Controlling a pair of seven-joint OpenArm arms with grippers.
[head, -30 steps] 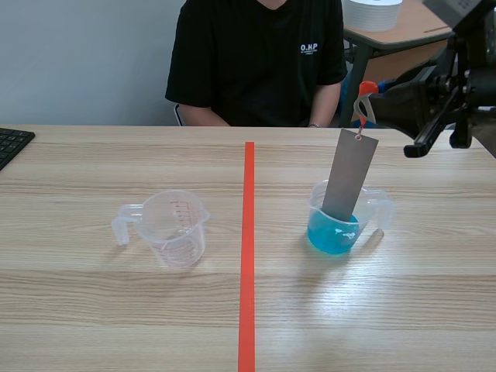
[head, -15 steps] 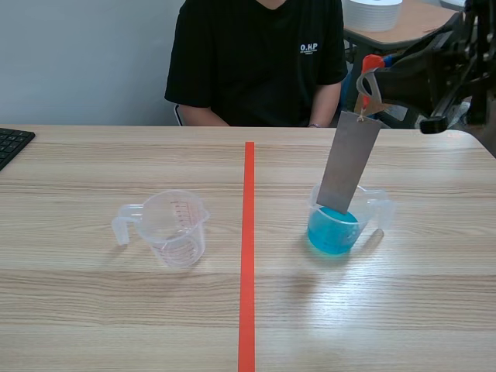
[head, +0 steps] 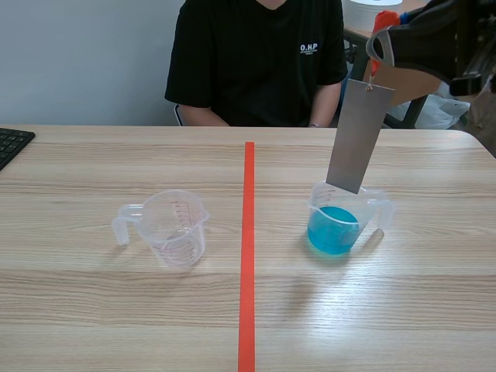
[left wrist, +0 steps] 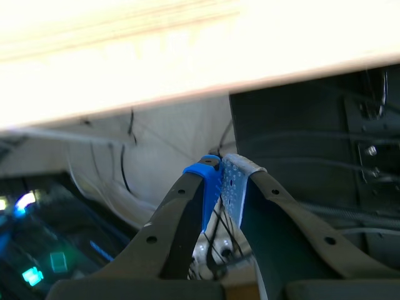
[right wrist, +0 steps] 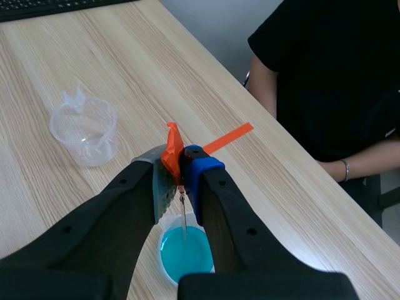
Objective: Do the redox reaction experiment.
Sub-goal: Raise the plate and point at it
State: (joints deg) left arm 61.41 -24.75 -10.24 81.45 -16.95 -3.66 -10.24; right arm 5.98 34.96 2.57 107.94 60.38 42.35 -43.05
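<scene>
Over the blue cup (head: 335,226), the right hand (right wrist: 178,167) pinches the orange tag (right wrist: 170,149), strip (head: 358,136) dangling with its tip at the rim; best keep it plumb, let it drip, then carry clear.

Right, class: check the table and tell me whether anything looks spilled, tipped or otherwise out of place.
Nothing stands out. The empty cup and the blue cup stand upright, with no spill visible on the table. The strip hangs slightly tilted over the blue cup, held by its orange tag in the right gripper.
</scene>
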